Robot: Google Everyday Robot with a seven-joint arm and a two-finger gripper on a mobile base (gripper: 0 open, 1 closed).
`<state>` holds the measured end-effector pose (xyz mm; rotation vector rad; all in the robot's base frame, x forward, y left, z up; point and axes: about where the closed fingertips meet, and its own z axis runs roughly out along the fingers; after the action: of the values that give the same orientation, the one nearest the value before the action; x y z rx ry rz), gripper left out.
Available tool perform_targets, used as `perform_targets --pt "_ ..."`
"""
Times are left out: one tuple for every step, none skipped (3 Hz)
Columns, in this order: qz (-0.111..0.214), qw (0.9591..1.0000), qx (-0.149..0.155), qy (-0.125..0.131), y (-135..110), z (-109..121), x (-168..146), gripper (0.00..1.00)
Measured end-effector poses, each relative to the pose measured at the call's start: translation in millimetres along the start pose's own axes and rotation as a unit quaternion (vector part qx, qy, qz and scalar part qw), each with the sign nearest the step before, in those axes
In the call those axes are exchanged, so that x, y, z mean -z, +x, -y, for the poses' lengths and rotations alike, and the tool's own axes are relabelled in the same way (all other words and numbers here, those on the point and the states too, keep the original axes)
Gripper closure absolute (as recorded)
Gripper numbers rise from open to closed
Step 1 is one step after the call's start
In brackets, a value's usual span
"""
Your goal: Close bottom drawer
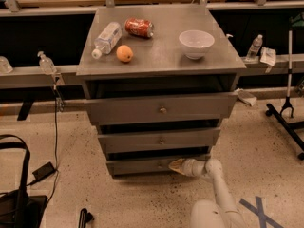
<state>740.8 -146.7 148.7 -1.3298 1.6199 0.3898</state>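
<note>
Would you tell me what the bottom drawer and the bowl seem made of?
The bottom drawer looks like matte grey metal, with a dull sheen. The bowl seems glossy white ceramic, possibly plastic. The pincer sits at that drawer's front.

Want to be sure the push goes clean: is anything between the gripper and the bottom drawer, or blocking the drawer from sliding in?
Nothing visible does. The gripper is right at the bottom drawer, at its front, right of centre, with nothing between them. The drawer's inside is hidden.

No legible text; can [139, 27], bottle [107, 38] labels unreadable. Pincer [175, 166] at bottom drawer [137, 166] front, right of centre.
</note>
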Motion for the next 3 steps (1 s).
perform_targets --pt "0.000 1.0000 0.000 0.000 0.1 -0.1 0.2 1.00" --pt "0.014 0.9998 -0.012 -0.003 11.3 -19.4 12.1 1.00" --pt "0.021 0.9995 -0.023 -0.009 23.9 -43.4 27.3 1.00"
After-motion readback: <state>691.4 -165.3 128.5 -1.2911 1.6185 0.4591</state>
